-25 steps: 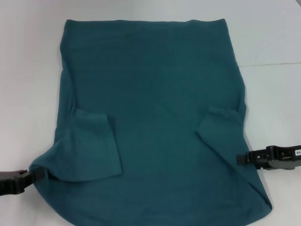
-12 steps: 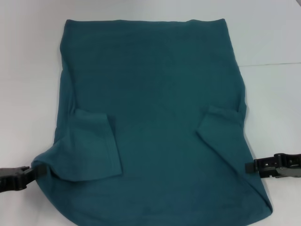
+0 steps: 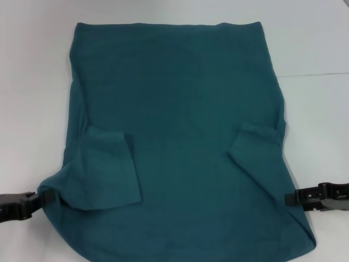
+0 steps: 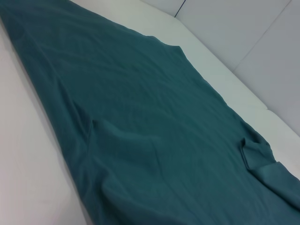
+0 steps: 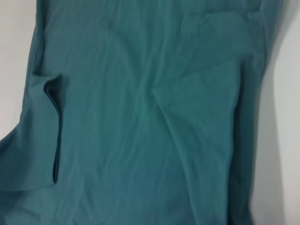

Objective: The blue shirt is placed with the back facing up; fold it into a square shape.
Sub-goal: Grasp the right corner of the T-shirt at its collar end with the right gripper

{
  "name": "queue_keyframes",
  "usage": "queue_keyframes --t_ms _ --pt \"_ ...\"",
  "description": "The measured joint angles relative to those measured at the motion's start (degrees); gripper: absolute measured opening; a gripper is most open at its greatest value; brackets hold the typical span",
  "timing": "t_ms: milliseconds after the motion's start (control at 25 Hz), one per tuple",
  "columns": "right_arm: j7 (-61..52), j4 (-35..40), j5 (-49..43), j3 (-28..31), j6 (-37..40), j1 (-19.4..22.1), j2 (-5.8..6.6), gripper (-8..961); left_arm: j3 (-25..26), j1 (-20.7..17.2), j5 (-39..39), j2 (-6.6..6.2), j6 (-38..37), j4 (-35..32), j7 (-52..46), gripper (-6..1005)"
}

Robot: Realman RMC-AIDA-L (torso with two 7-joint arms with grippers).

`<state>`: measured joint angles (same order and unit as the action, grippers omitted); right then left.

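The blue shirt (image 3: 180, 136) lies flat on the white table, plain side up, with both short sleeves folded inward onto the body. The left sleeve (image 3: 106, 169) is the larger flap; the right sleeve (image 3: 256, 142) is a small one. My left gripper (image 3: 42, 197) is at the shirt's near left edge, shut on a pinch of cloth that bulges toward it. On the opposite side, my right gripper (image 3: 289, 198) sits at the near right edge, just touching the fabric. Both wrist views show the shirt (image 4: 154, 140) (image 5: 140, 117), its folds and some of the white table.
The white table (image 3: 32, 82) surrounds the shirt on the left, right and far sides. A thin seam line (image 3: 316, 74) crosses the table at the right. The shirt's near hem runs off the bottom of the head view.
My right gripper has drawn back to the right and nearer, from over the shirt's right side to its edge. The left gripper has shifted slightly inward with the pinched cloth.
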<state>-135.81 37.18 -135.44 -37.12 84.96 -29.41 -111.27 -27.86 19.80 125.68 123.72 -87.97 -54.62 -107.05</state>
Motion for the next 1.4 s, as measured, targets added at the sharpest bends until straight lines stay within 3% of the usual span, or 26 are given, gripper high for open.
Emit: queue_keyframes --t_ms 840,1400 --pt "0.57 0.0 -0.69 -0.39 2.68 -0.23 -0.53 688 0.0 0.33 0.0 -0.18 0.02 0.65 0.0 2" --pt "-0.62 0.0 -2.53 -0.45 7.4 -1.67 0.87 689 -0.02 1.51 0.0 -0.32 1.24 1.68 0.05 2"
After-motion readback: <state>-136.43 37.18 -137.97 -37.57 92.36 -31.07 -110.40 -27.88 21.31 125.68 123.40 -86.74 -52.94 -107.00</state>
